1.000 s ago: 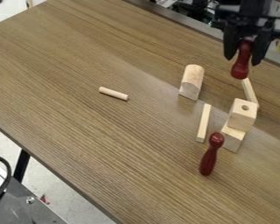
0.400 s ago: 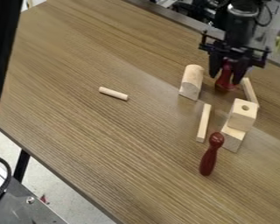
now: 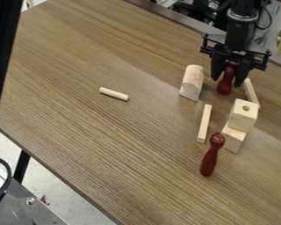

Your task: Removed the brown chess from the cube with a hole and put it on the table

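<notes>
At the upper right, my gripper (image 3: 227, 81) hangs over the table's far side, shut on the dark reddish-brown chess piece (image 3: 225, 83). The piece is roughly upright, base down, at or very close to the tabletop; whether it touches cannot be made out. It is behind and left of the cube with a hole (image 3: 243, 115), apart from it. That pale wooden cube rests on another wooden block (image 3: 234, 138), and its round hole faces up with nothing in it.
A half-round wooden block (image 3: 192, 82) stands left of the gripper, and a thin stick (image 3: 251, 93) lies right of it. Nearer are another stick (image 3: 204, 123) and a second brown piece (image 3: 211, 155). A small dowel (image 3: 114, 94) lies left on the table (image 3: 107, 145).
Over the last second my gripper has come down and left with the brown piece. Since the middle frame it has shifted only slightly. A dark upright shape has entered at the left edge.
</notes>
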Robot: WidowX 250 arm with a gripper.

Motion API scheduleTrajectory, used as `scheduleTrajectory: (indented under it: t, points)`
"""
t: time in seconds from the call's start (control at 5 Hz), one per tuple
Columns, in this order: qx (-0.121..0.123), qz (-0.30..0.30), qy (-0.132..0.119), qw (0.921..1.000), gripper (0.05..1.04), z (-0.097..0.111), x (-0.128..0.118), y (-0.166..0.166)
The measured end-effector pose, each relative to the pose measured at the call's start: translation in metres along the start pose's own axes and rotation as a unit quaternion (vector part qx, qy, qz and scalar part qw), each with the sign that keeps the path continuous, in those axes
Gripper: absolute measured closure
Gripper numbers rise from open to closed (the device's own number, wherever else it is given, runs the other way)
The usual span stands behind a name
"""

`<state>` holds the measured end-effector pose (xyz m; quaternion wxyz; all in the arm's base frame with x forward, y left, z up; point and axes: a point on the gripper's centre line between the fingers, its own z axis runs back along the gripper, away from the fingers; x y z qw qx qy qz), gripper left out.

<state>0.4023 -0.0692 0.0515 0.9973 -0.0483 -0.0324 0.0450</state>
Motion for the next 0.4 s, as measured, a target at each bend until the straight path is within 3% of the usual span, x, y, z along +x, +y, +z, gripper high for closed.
scheduleTrajectory:
  t: [0.2, 0.4]
  points:
    - [0.001, -0.004, -0.001, 1.0, 0.209, 0.0, -0.003, -0.001]
    - [-0.006, -0.013, -0.023, 0.9996, 0.079, 0.033, -0.003, -0.006]
